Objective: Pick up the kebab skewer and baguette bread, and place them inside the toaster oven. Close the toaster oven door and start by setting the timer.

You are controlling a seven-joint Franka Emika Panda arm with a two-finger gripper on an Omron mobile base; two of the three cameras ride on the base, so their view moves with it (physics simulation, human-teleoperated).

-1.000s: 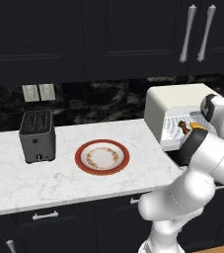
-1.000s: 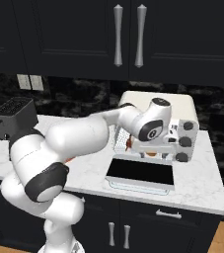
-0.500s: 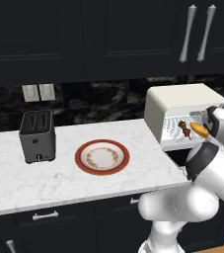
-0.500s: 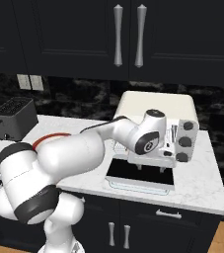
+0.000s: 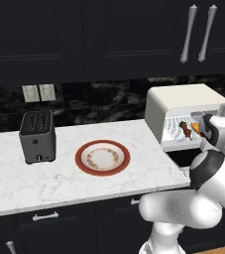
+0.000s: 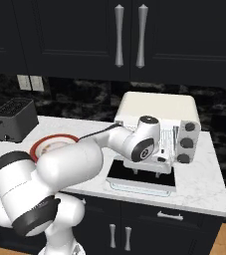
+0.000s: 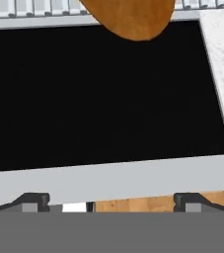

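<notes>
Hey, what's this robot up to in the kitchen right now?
It is loading a toaster oven. The kebab skewer and baguette bread already lie on the rack inside. The toaster oven door hangs folded down and open, and the gripper, open and empty, hovers over its dark glass. A plate sits bare on the counter.

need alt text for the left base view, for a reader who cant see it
A cream-white toaster oven stands open at the right end of a white marble counter, with a kebab skewer and an orange baguette bread on its rack. The robot's white arm rises in front of it at lower right. Left of the oven sit a red-rimmed plate and a dark slot toaster.
</notes>
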